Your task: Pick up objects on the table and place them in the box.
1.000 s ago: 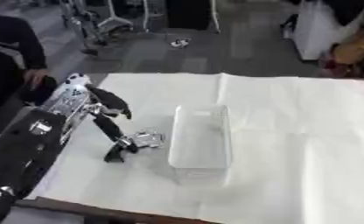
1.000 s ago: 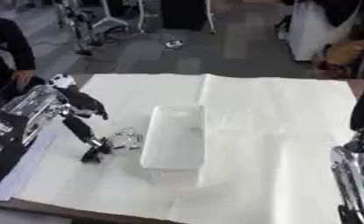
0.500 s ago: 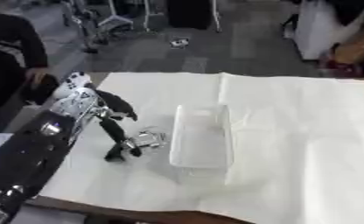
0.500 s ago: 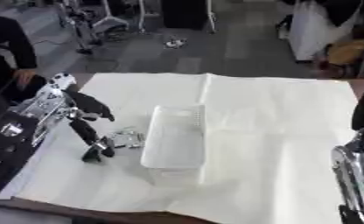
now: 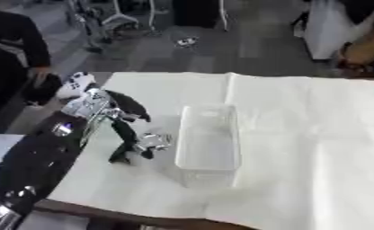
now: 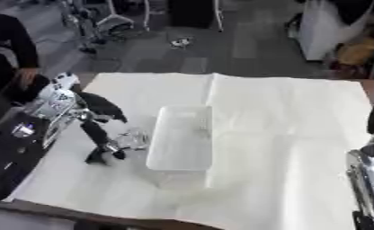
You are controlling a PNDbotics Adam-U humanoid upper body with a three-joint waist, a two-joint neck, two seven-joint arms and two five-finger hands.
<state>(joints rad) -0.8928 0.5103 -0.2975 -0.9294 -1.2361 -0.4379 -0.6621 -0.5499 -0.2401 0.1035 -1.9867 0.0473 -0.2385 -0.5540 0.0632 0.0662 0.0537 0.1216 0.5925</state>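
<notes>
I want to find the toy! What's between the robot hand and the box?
A small shiny object lies between the left robot hand and the box, clearest in the left eye view.

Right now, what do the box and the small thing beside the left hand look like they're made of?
The box looks like clear plastic: the white table cover shows through its walls. The small object is silvery and glinting, perhaps foil or crinkled film; unclear.
</notes>
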